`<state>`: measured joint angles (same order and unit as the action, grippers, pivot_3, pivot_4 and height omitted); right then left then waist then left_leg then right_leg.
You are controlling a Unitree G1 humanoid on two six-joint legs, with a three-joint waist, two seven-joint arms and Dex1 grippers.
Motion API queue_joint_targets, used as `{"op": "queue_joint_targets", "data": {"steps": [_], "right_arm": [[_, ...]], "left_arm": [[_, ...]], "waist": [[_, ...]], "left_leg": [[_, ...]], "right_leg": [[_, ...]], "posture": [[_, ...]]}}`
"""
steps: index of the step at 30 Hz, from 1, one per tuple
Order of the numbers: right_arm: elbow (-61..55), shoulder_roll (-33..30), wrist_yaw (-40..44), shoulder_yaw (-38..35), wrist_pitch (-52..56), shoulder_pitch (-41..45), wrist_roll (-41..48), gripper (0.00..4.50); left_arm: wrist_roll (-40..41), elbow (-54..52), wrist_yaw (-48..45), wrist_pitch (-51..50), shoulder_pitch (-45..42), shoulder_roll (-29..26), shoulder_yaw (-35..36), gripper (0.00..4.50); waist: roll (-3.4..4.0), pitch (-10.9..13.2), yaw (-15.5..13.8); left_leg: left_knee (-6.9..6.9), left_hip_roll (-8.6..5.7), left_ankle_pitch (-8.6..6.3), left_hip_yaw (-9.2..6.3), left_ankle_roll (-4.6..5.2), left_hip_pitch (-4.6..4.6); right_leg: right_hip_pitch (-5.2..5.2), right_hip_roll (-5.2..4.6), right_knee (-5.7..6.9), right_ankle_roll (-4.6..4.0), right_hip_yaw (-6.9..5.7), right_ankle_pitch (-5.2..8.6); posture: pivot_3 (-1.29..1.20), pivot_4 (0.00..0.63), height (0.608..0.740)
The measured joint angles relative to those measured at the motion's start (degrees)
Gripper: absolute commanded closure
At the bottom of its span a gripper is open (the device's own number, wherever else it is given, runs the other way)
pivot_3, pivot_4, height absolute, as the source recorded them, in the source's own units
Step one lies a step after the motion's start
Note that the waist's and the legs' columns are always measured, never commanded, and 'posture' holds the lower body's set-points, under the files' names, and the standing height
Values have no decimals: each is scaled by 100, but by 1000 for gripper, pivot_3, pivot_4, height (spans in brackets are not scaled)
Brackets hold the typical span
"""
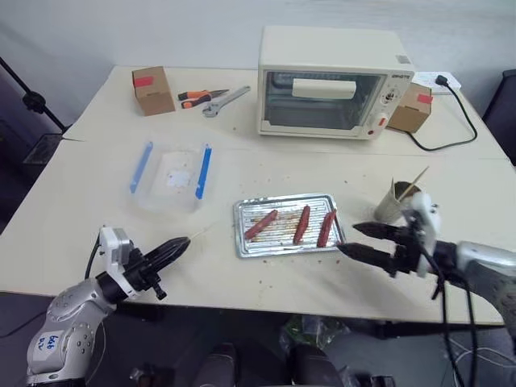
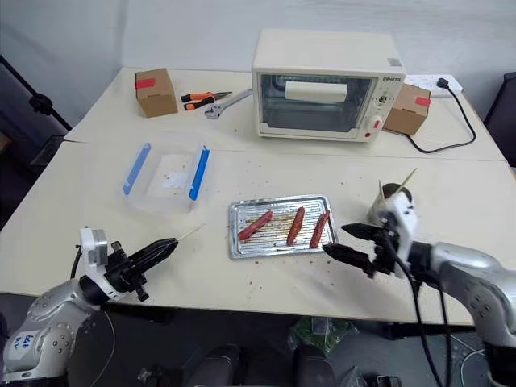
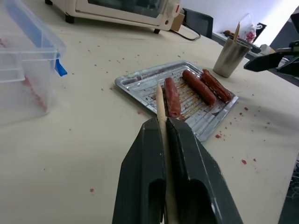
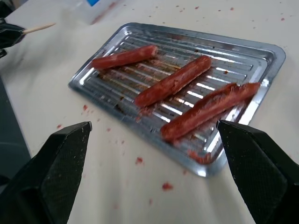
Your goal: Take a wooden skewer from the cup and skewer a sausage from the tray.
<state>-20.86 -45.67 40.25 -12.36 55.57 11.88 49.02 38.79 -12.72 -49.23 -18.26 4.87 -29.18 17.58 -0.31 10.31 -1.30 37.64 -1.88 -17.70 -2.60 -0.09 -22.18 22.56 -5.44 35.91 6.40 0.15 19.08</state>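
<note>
left eye view: left claw (image 1: 171,251) clamped on wooden skewer (image 1: 200,235), tip aimed 2 o'clock at tray (image 1: 242,211) sausages (image 1: 260,225); right claw (image 1: 360,240) gaping, nearer.

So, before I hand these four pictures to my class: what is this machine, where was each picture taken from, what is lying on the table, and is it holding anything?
It is a two-armed humanoid robot; each arm ends in a gripper of two black fingers. The two wide pictures come from the camera eyes in its head, looking down over the table. The other two come from small cameras on its wrists, looking along each gripper's fingers.

On the table lie a metal tray with three sausages, a metal cup with more sticks, a clear plastic box with blue clips, a toaster oven, two cardboard boxes and some hand tools.

The left gripper is shut on a wooden skewer, pointed towards the tray. The right gripper is open and holds nothing, beside the tray's right end.
</note>
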Motion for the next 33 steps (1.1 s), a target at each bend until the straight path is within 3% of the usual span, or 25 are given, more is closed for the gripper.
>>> {"op": "queue_joint_targets", "data": {"steps": [7,33], "right_arm": [[337,304,-742,629,381,562,-537,39],[586,1037,-633,1278,280,1238,-1140,39]], "left_arm": [[-35,-30,109,9,-19,45,-54,4500],[-89,-127,209,53,-14,165,-195,4500]], "waist": [[0,0,2],[0,0,37]], "left_leg": [[-1,-5,-1,3,1,-4],[-3,-4,1,3,0,-2]], "right_leg": [[2,-1,-3,0,0,0],[5,1,3,0,0,0]], "posture": [[0,150,740],[0,150,740]]}}
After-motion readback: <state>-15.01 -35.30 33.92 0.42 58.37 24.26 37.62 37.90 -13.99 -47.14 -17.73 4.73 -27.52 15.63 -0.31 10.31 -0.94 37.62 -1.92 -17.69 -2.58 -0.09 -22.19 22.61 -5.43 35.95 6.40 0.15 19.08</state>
